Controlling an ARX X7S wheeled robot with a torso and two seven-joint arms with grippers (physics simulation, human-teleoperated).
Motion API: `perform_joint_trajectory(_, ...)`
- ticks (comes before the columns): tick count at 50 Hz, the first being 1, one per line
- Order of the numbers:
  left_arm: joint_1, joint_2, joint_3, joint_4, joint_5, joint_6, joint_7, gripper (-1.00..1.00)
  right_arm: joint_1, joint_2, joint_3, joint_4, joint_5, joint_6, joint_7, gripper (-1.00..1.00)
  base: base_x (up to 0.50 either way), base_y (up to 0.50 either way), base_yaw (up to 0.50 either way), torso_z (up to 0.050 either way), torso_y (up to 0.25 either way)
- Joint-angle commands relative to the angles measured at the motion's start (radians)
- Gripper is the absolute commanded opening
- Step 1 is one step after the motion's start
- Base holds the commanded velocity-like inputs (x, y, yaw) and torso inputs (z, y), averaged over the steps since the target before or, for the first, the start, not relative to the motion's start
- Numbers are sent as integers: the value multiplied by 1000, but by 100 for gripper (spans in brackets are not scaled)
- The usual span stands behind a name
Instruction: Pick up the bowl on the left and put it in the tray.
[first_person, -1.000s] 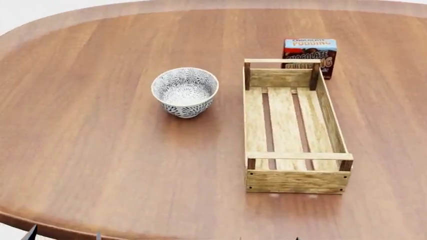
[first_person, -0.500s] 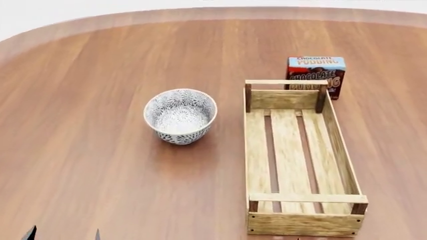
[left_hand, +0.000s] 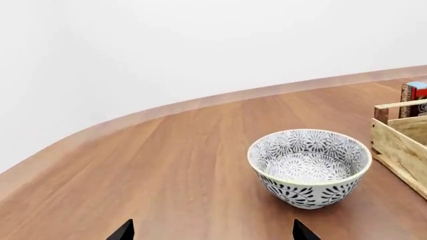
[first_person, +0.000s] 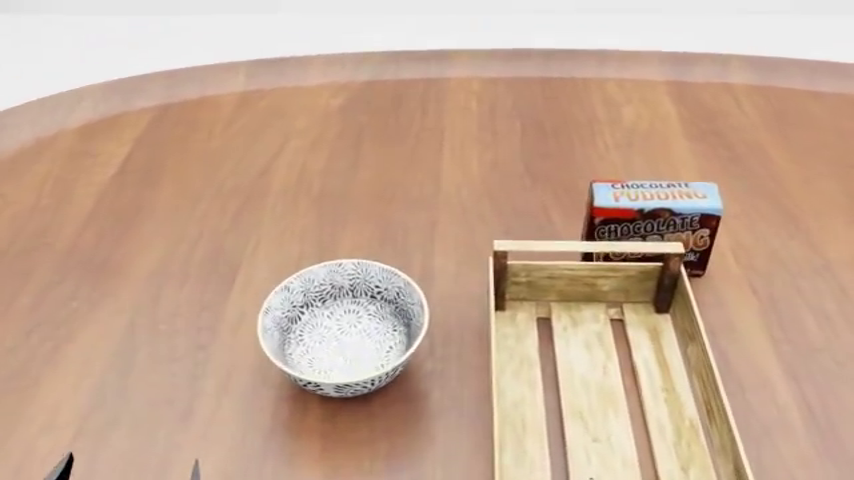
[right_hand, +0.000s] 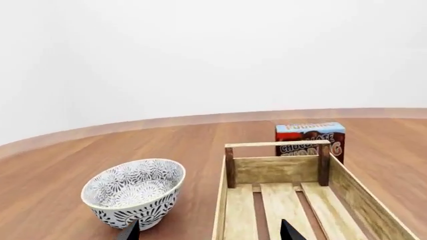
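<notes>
The bowl (first_person: 343, 328), white with a dense grey-black floral pattern, stands upright on the wooden table to the left of the tray (first_person: 583, 246), a light-wood slatted crate with nothing in it. The left gripper (first_person: 127, 470) shows only as two dark tips at the bottom edge, near and left of the bowl. In the left wrist view the left gripper (left_hand: 213, 235) is open, with the bowl (left_hand: 309, 167) ahead of it and apart. The right gripper (right_hand: 210, 234) is open, with the bowl (right_hand: 133, 192) and the tray (right_hand: 277, 145) in front of it.
A chocolate pudding box (first_person: 654, 222) stands upright just behind the tray's far end. The round wooden table (first_person: 200, 180) curves away at the back and left, against a white background.
In the head view the bowl, tray and pudding box have slid down the frame and look larger. The tray's near end has left the view. Nothing has moved on the table.
</notes>
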Motion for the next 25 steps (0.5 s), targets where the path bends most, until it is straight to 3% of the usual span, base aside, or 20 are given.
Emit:
perform_joint_trajectory(1, -5, 13, -13, -9, -13, 2, 30, 100, 17, -13, 0, 23, -34, 41, -11, 100, 500, 0, 0, 0, 0)
perform_joint_trajectory(8, -15, 13, -17, 2, -18, -40, 15, 100, 22, 2, -10, -10, -4, 110, -20, 100, 84, 0, 0, 0, 0)
perform_joint_trajectory(15, -18, 4, -10, 73, 2, -143, -5, 100, 18, 47, -1, -176, 37, 256, 11, 100, 0, 0, 0, 0, 0)
perform_joint_trajectory(25, -42, -20, -24, 268, -14, -392, -1, 100, 54, 129, 49, -468, 177, 600, 89, 100, 0, 0, 0, 0, 0)
